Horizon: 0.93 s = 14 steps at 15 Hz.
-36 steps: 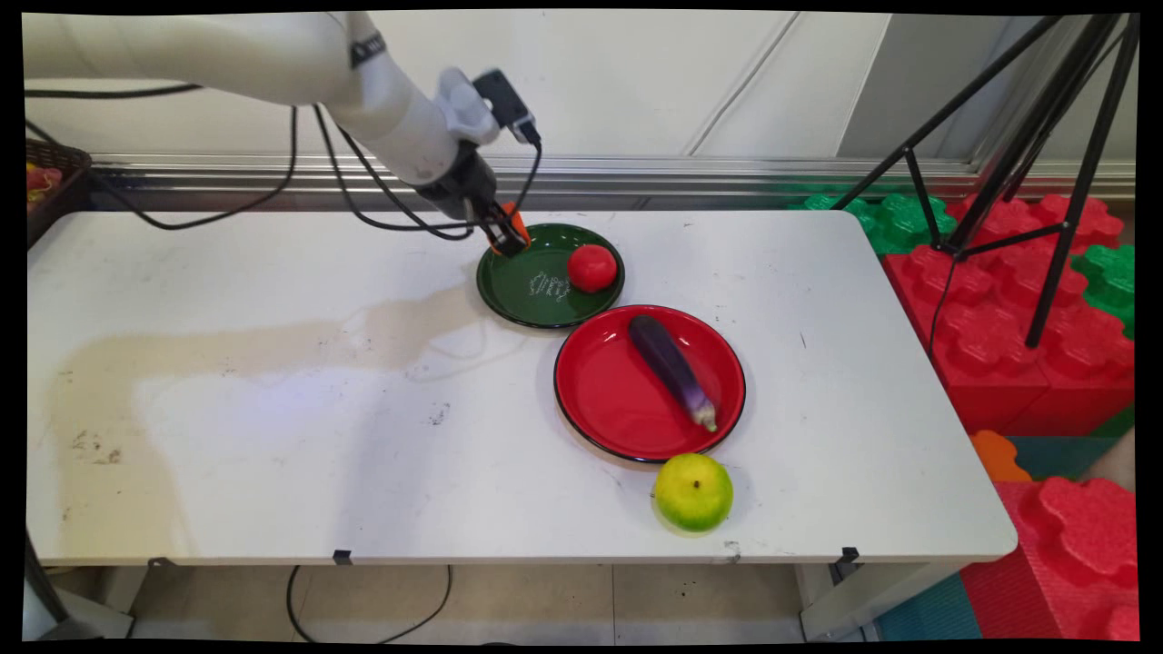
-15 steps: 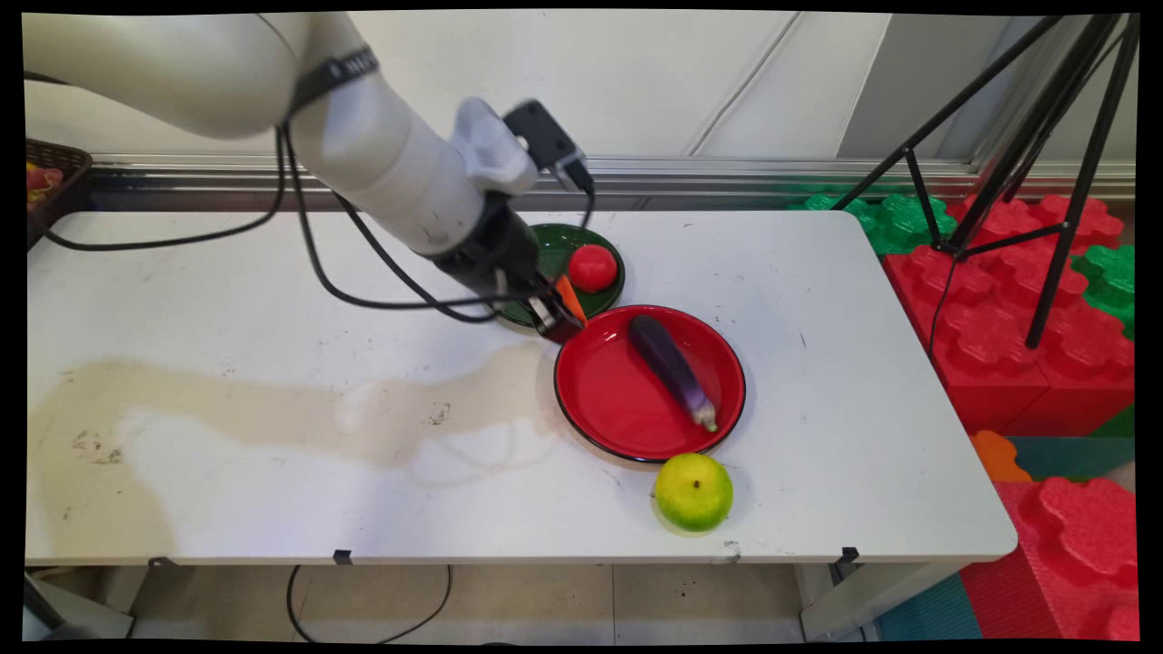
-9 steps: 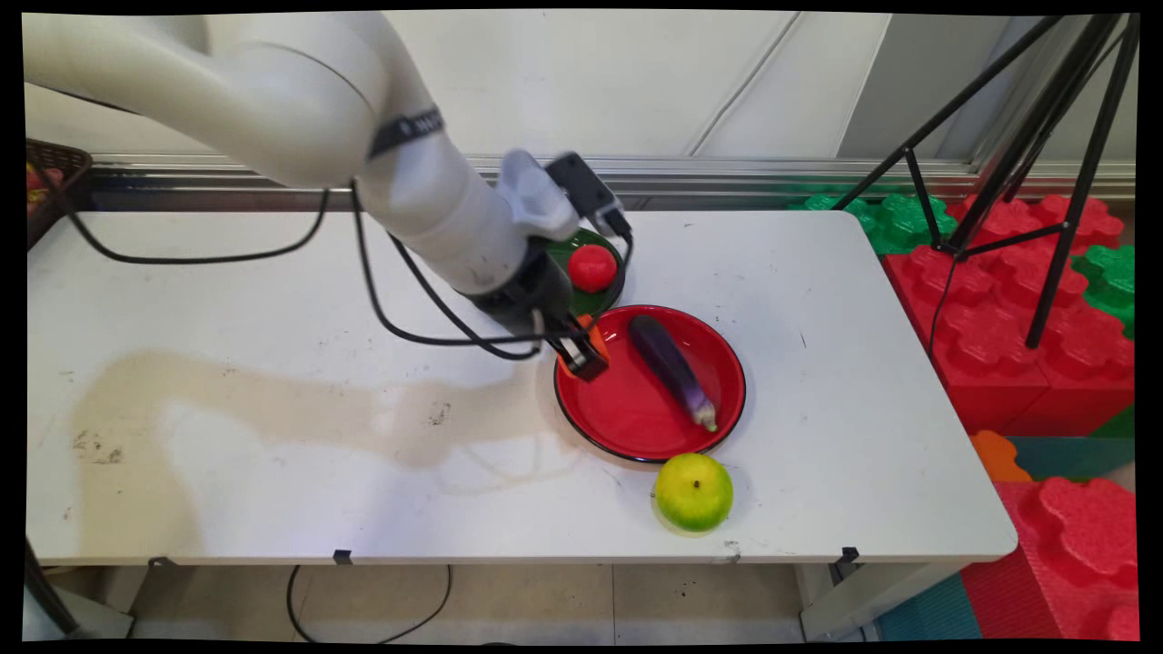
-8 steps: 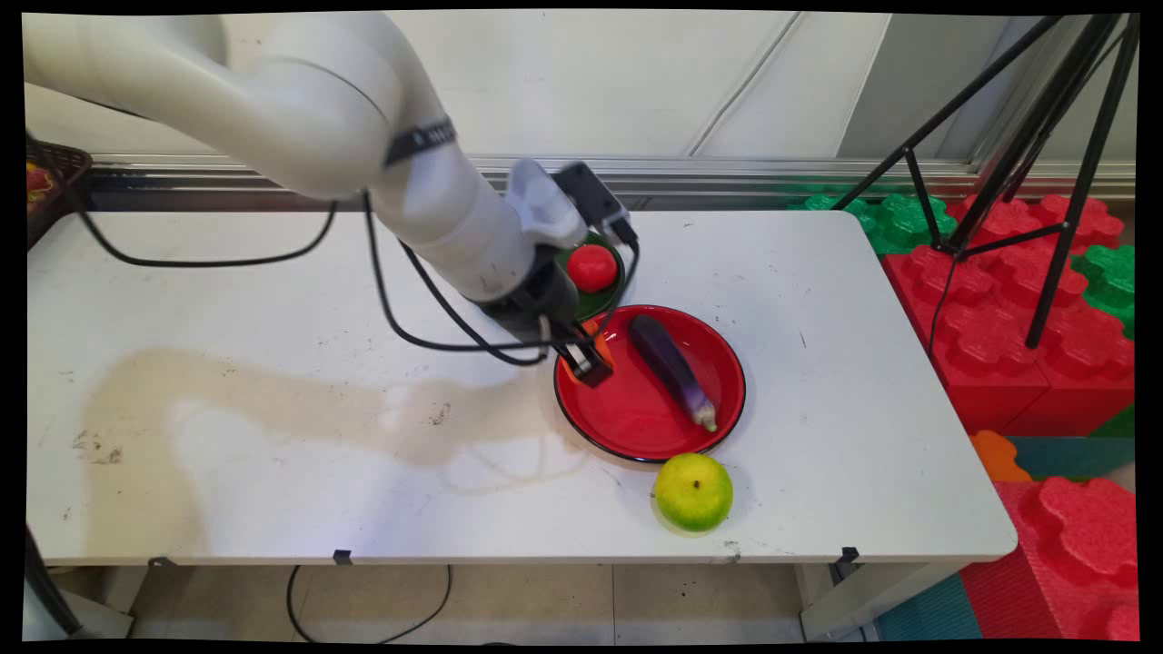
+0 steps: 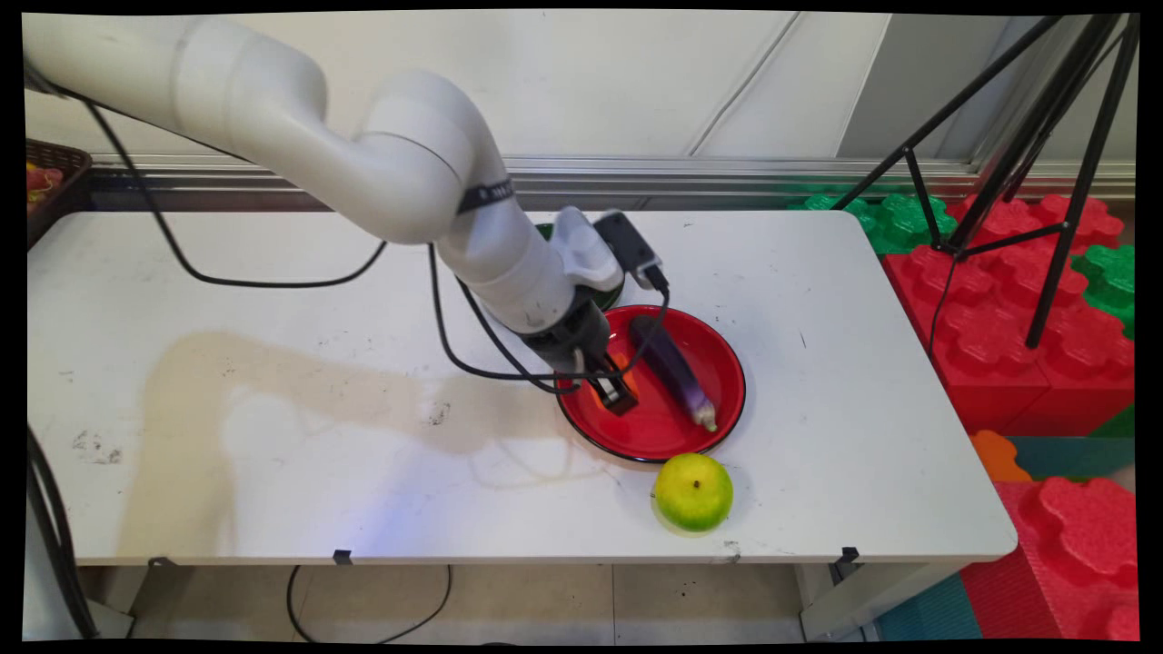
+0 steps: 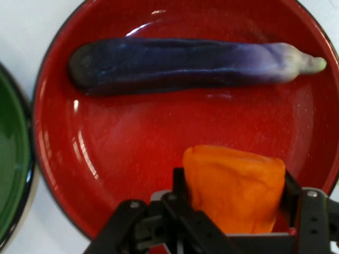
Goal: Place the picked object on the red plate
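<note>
My gripper [image 5: 616, 392] [image 6: 233, 185] is shut on an orange piece of food [image 6: 233, 188] [image 5: 625, 381] and holds it low over the left part of the red plate [image 5: 718, 359] [image 6: 132, 153]. A purple eggplant [image 5: 670, 368] [image 6: 190, 63] lies on that plate just beyond the orange piece, apart from it. The green plate [image 5: 616, 292] [image 6: 8, 169] sits behind the arm, mostly hidden in the main view.
A yellow-green round fruit [image 5: 693, 491] rests on the table in front of the red plate. A dark basket [image 5: 50, 182] sits at the far left edge. Red and green foam blocks [image 5: 1027, 300] and a black tripod [image 5: 1045, 136] stand to the right of the table.
The gripper carried the orange piece from the green plate toward the near right and lowered it over the red plate. The arm now hides the tomato on the green plate.
</note>
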Motion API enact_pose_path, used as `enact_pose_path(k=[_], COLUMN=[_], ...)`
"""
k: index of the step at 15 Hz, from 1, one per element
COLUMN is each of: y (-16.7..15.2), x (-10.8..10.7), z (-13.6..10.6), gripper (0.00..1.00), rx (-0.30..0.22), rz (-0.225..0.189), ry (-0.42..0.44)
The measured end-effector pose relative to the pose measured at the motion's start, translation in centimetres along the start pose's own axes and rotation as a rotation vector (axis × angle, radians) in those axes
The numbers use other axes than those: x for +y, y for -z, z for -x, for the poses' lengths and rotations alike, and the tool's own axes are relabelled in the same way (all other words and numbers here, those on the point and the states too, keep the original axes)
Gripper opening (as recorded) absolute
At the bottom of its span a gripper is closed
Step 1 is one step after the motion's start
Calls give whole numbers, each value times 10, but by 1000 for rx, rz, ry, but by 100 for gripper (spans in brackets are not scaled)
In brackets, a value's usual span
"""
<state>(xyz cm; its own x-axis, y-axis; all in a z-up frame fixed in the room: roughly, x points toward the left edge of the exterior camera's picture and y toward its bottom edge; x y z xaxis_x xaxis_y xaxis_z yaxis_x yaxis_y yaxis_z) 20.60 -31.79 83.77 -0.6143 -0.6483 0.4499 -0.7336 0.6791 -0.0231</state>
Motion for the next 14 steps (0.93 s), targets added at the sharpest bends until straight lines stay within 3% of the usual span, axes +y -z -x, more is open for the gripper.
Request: enact_pose_path(k=[10, 11, 14], y=[-44, -46, -51], x=[-4, -5, -6], z=[-4, -4, -4], gripper=[0, 100, 100], rx=[-16, -16, -16], rz=[51, 52, 56], ry=[-55, -60, -76])
